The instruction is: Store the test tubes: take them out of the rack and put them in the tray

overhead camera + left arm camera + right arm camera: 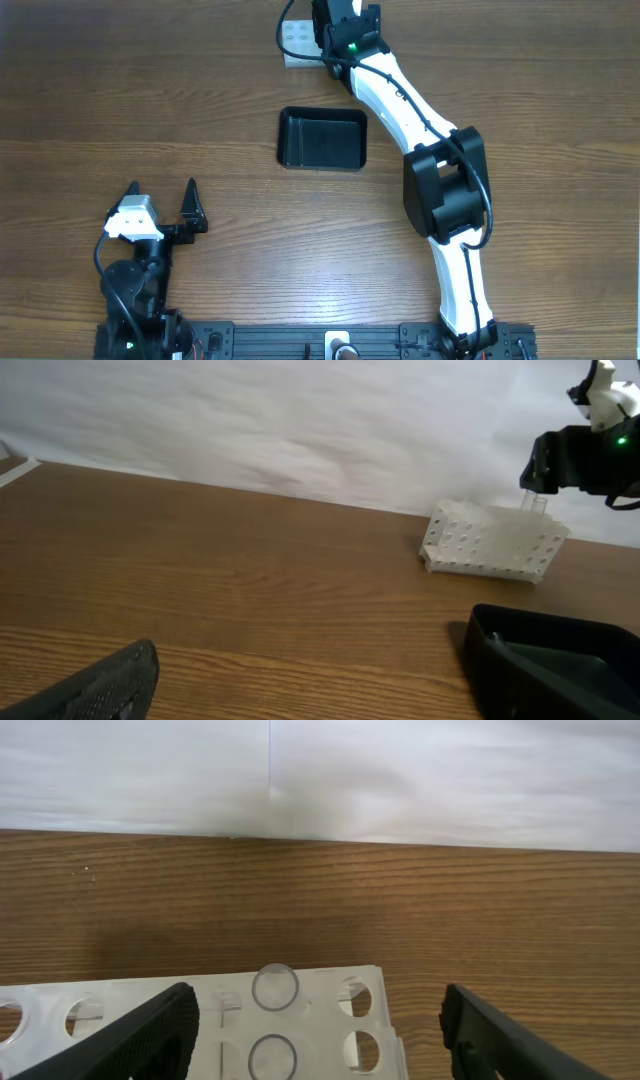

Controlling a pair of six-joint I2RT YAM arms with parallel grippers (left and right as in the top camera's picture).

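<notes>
Jaws of the right arm (400,95) are held open over the rack (315,1025), apparently to straddle a test tube (274,988); left jaws are parked open.

My right arm (398,95) is white shells and black joints, with a green light (352,47) near the wrist. My left gripper (162,188) has black tapered fingers (194,205).

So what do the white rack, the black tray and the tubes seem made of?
White perforated rack: probably plastic, matte and faintly translucent. Black rectangular tray: likely plastic, slightly glossy with soft reflections. Clear test tubes: see-through, glass or clear plastic, cannot tell.
</notes>
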